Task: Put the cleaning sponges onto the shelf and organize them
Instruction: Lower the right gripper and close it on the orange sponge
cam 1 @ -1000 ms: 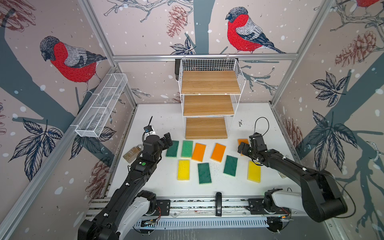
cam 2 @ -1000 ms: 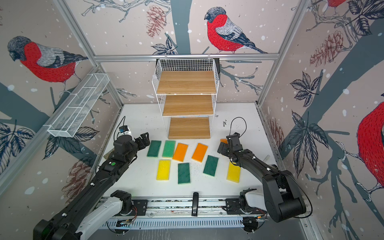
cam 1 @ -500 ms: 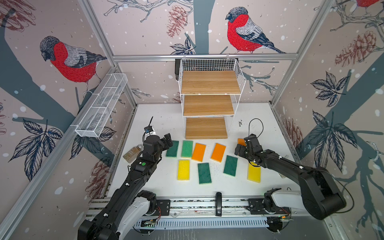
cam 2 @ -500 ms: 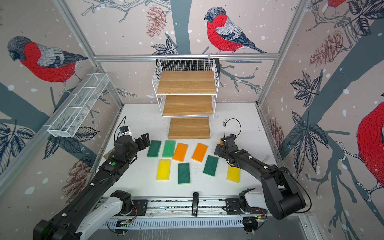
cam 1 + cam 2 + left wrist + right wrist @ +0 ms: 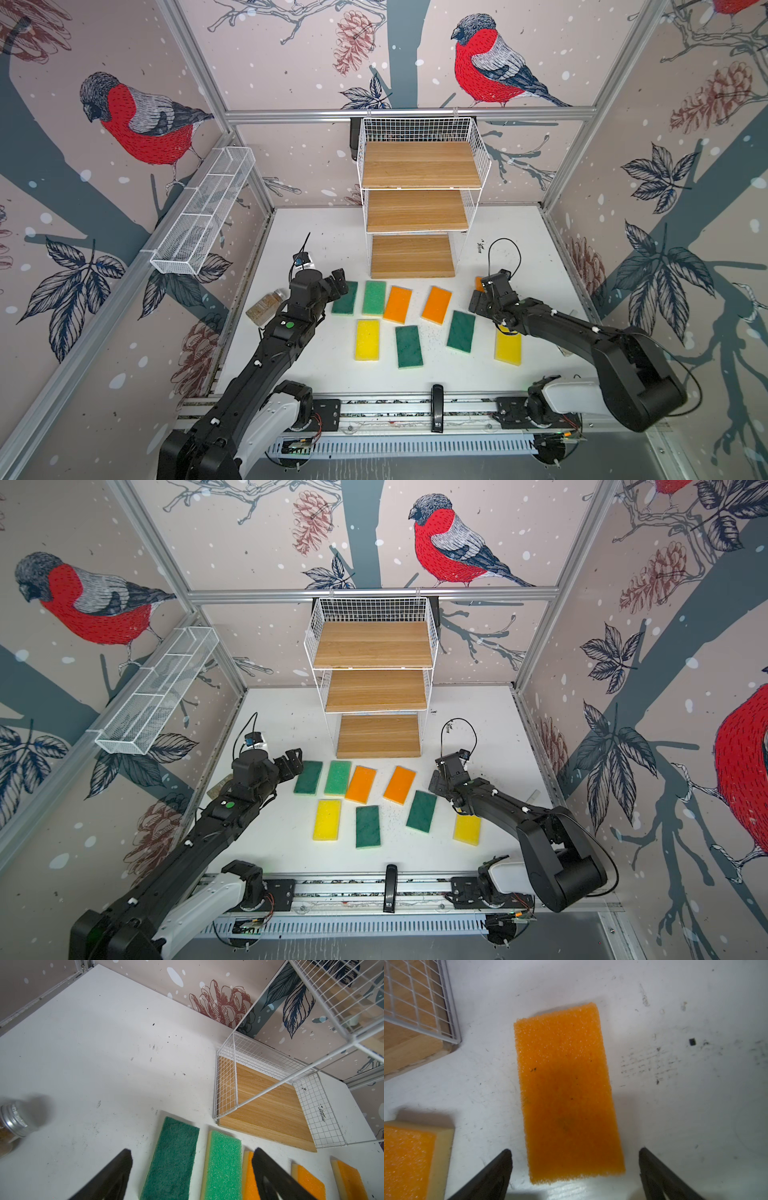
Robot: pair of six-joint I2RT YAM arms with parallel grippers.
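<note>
Several cleaning sponges lie flat on the white table in front of the shelf (image 5: 411,255), whose three wooden boards are bare. My left gripper (image 5: 338,284) hovers open beside the leftmost dark green sponge (image 5: 345,298); in the left wrist view that sponge (image 5: 172,1159) and a light green sponge (image 5: 225,1167) lie between its fingers (image 5: 116,1176). My right gripper (image 5: 477,300) stands open over an orange sponge (image 5: 479,284), mostly hidden in both top views. The right wrist view shows this orange sponge (image 5: 566,1088) with its near end between the spread fingers (image 5: 496,1172), untouched.
A brownish glass jar (image 5: 266,305) lies at the table's left edge behind my left arm. A long white mesh tray (image 5: 203,216) hangs on the left wall. Two orange sponges (image 5: 436,305), two yellow sponges (image 5: 367,339) and two dark green sponges (image 5: 409,346) fill the table's middle.
My right gripper has shifted a little left and toward the front, covering more of the orange sponge. The left arm has shifted slightly to the right; the sponges have not moved.
</note>
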